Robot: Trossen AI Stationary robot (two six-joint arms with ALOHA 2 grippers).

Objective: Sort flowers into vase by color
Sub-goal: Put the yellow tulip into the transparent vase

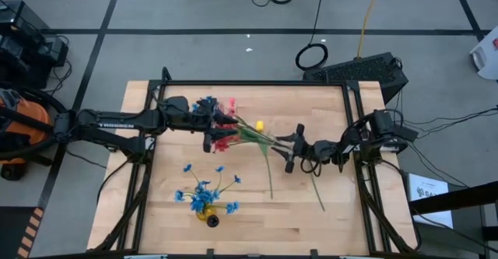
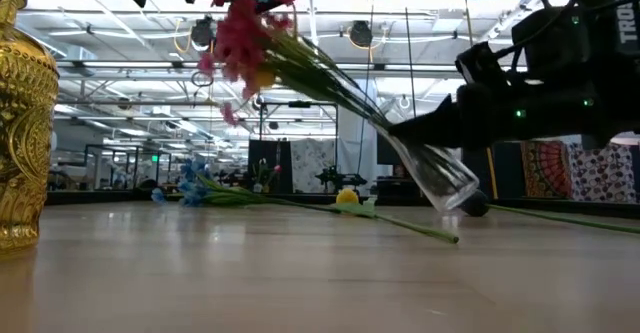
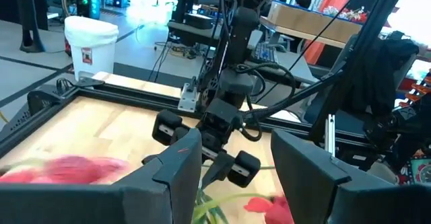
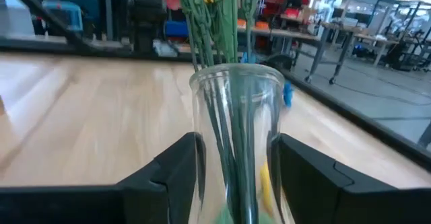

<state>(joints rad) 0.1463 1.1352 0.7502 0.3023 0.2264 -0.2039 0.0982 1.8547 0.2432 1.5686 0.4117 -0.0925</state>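
While the right gripper [image 1: 289,152] clamps the clear glass vase [image 4: 236,143] between its two fingers, tilted with its mouth toward the left arm, the stems of the red and pink flowers [image 2: 238,33] run out of that mouth in a long slant, up and away from the fingers. That slant is what counts: the bunch's long axis lies along the line between the two arms, blossoms at the far end, right at the left gripper [image 1: 208,124], which stands with its fingers part open and empty, blooms beneath and between them. So the left arm is nearer the heads, the right holds the base. I judge the next move to be drawing the left gripper back from the bunch.

Beyond the right gripper a yellow bud [image 1: 260,124] and two loose green stems [image 1: 270,173] lie on the wooden table [image 1: 373,228], and farther off blue flowers [image 1: 204,193] stand in a gold vase [image 2: 22,123]. Around the table: grey floor, cables, a workshop hall behind.
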